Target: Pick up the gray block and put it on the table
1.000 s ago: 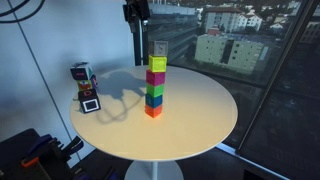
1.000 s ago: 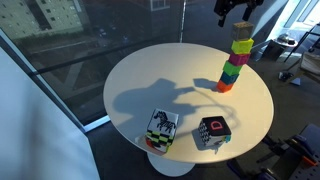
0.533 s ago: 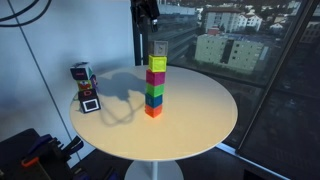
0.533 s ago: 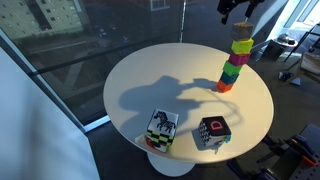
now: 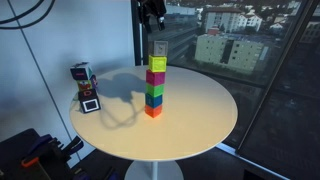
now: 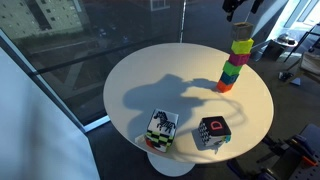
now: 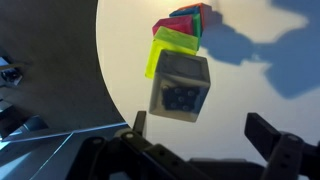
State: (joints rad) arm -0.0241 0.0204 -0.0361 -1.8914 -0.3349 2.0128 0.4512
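While the claw [image 7: 200,128] hangs over the tower with its fingers spread wide, it grips nothing and touches nothing (both tips sit clear of the cube below). The gray block [image 7: 180,85] lies right beneath it, topping the tower of coloured cubes [image 5: 154,88] and resting on the yellow cube [image 7: 172,48]; the way down to it is open. In an exterior view the tower stands on the table [image 6: 150,80] close to its far rim. Three patterned toys [image 6: 162,130], two of them stacked, sit well apart near the opposite edge, with a broad stretch of open tabletop between.
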